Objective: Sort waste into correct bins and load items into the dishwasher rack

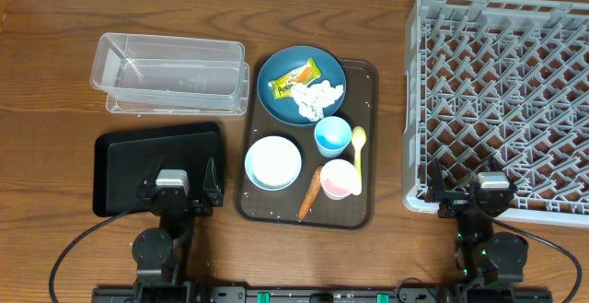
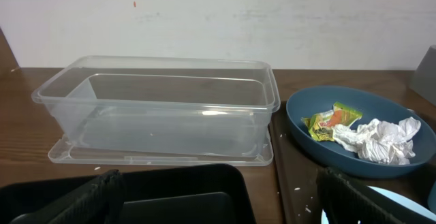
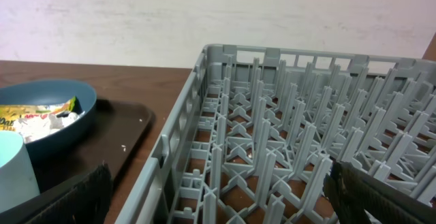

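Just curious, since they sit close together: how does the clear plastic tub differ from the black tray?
The clear tub is see-through with tall walls; the black tray is opaque and shallow. The tub lies farther from the arms; the tray lies right by the left end effector. Both are rectangular and similar in size.

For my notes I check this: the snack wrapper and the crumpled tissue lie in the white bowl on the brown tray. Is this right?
Not quite. The snack wrapper and the crumpled tissue lie on the dark-blue plate, not in the white bowl; the plate is on the brown tray. The overhead view shows it.
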